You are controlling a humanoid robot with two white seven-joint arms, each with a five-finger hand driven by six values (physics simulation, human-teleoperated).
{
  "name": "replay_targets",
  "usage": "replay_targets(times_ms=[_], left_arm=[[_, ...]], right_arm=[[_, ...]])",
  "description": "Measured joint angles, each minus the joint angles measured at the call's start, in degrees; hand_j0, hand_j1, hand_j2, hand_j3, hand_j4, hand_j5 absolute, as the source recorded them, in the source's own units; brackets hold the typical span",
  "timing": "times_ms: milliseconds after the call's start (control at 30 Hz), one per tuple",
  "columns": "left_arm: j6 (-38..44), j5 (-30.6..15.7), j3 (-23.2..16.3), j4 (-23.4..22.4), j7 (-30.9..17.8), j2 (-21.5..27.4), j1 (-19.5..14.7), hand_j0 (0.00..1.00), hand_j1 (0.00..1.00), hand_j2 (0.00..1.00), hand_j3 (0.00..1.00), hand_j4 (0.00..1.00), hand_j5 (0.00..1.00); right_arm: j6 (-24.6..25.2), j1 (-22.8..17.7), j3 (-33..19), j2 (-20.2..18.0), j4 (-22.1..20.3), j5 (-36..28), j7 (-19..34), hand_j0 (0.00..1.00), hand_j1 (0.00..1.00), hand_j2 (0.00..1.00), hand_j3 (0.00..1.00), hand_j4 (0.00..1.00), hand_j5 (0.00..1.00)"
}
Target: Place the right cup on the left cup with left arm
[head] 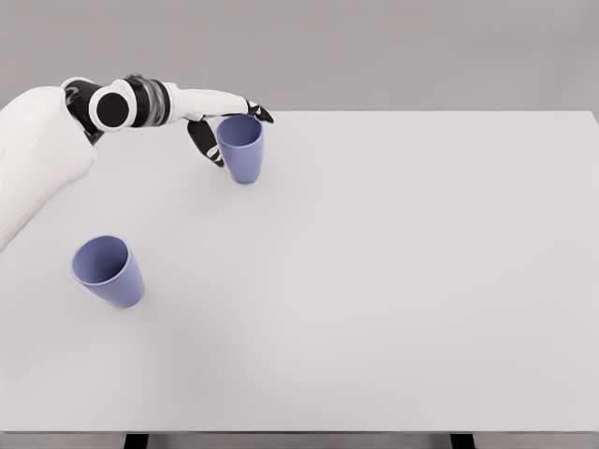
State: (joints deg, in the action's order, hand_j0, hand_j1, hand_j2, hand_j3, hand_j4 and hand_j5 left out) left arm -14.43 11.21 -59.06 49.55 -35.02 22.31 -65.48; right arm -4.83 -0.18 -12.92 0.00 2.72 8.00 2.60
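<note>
Two blue cups stand upright on the white table (393, 281), and only one arm shows in the head view. Taking the far cup (242, 150) as the landmark: furthest to its left, the left arm comes in from the picture's left edge, its white upper part bulky at the frame border, then a black-and-white wrist joint level with the far cup's rim. Below and well to the left of the far cup, nearer the camera, stands the near cup (109, 270), open mouth up, apart from the arm and from everything else. Just left of the far cup is the left hand (213, 120), its dark-tipped fingers (208, 145) spread on either side of the rim: some hang beside the cup's left wall, another reaches past the rim behind it. The fingers look loosely opened around the cup; whether they touch it I cannot tell. To the right of the far cup the table stretches away.
</note>
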Motion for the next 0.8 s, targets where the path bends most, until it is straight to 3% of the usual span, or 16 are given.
replay_targets(times_ms=[667, 800], left_arm=[[0.0, 1.0, 0.0, -2.5, 0.0, -1.6, -0.2, 0.97, 0.97, 0.97, 0.97, 0.97, 0.97], [0.1, 1.3, 0.0, -3.3, 0.0, -2.2, -0.2, 0.84, 0.84, 0.84, 0.84, 0.84, 0.84]], right_arm=[[0.0, -0.1, 0.0, 0.0, 0.0, 0.0, 0.0, 1.00, 1.00, 1.00, 1.00, 1.00, 1.00], [0.0, 0.0, 0.0, 0.0, 0.0, 0.0, 0.0, 1.00, 1.00, 1.00, 1.00, 1.00, 1.00]])
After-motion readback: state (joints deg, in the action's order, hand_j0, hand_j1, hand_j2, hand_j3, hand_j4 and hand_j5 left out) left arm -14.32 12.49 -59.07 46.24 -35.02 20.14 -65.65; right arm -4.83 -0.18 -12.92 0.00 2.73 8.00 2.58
